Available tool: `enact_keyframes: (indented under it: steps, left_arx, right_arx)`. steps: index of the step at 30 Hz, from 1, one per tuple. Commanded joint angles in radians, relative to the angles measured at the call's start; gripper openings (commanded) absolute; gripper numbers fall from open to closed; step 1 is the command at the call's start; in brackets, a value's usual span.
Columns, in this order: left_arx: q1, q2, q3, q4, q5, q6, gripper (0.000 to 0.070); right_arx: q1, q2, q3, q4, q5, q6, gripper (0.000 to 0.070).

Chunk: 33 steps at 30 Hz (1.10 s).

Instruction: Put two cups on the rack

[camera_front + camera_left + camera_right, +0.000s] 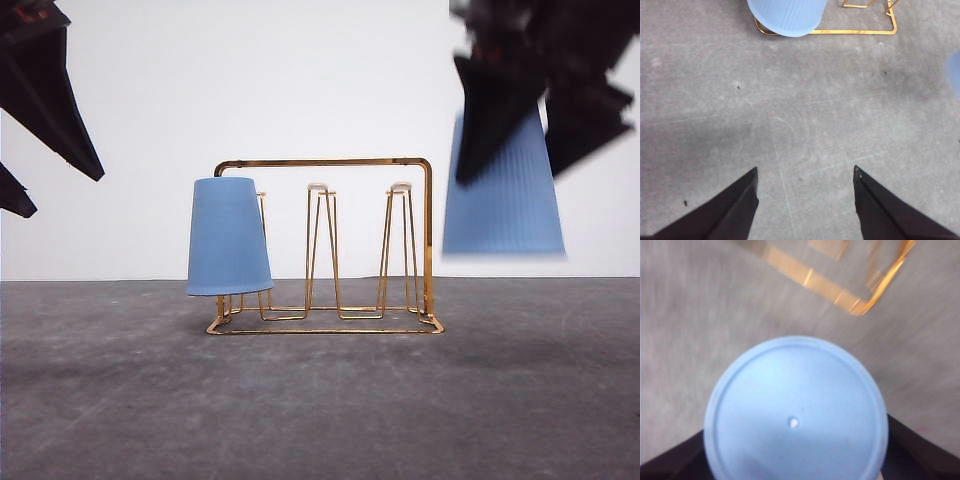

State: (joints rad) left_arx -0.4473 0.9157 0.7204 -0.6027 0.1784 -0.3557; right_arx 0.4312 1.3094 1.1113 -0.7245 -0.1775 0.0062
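The gold wire rack [325,245] stands mid-table. One light blue cup [228,237] hangs upside down on its left prong, tilted slightly; the left wrist view shows that cup [787,15] over the rack base [860,31]. My right gripper [512,175] holds the second cup [505,200] upside down in the air, just right of the rack and level with its top. In the right wrist view that cup's round bottom [796,420] sits between my dark fingers [920,450], with the rack [840,280] blurred beyond. My left gripper [68,196] hangs open at the far left, nothing between its fingers [730,210].
The rack's middle prong [320,190] and right prong [400,190], both white-tipped, are bare. Grey tabletop [320,400] stretches in front of the rack, and a white wall [300,80] rises behind it.
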Motion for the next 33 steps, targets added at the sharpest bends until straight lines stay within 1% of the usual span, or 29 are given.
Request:
enact_keyframes:
  steps: [1, 6, 10, 14, 18, 29, 30, 31, 33]
  left_arx:
    - [-0.003, 0.007, 0.013, 0.01, -0.012, 0.004, 0.0352]
    - [-0.003, 0.007, 0.013, 0.022, -0.018, 0.003, 0.0352]
    - [-0.003, 0.007, 0.013, 0.024, -0.025, 0.003, 0.0352]
    - [-0.003, 0.007, 0.013, 0.028, -0.026, 0.003, 0.0352]
    - [-0.003, 0.007, 0.013, 0.028, -0.029, 0.002, 0.0352]
    - [-0.004, 0.007, 0.013, 0.028, -0.029, 0.002, 0.0352]
    - [-0.004, 0.007, 0.013, 0.027, -0.029, 0.002, 0.0352]
    - [-0.004, 0.007, 0.013, 0.027, -0.028, 0.002, 0.0352]
    - [-0.004, 0.007, 0.013, 0.027, -0.028, 0.002, 0.0353]
  right_arx:
    - [0.007, 0.011, 0.06, 0.006, 0.003, 0.019, 0.0319]
    - [0.005, 0.052, 0.19, 0.026, 0.006, 0.02, 0.0319]
    - [0.005, 0.108, 0.261, 0.086, 0.024, 0.019, 0.0319]
    - [0.005, 0.173, 0.274, 0.164, 0.021, 0.02, 0.032]
    - [0.005, 0.254, 0.274, 0.205, 0.022, 0.02, 0.032]
    - [0.005, 0.454, 0.274, 0.223, 0.022, 0.016, 0.0346]
    - [0.005, 0.463, 0.274, 0.223, 0.022, 0.016, 0.0353]
    - [0.005, 0.472, 0.274, 0.223, 0.022, 0.016, 0.0377]
    - [0.005, 0.483, 0.274, 0.222, 0.022, 0.017, 0.0449]
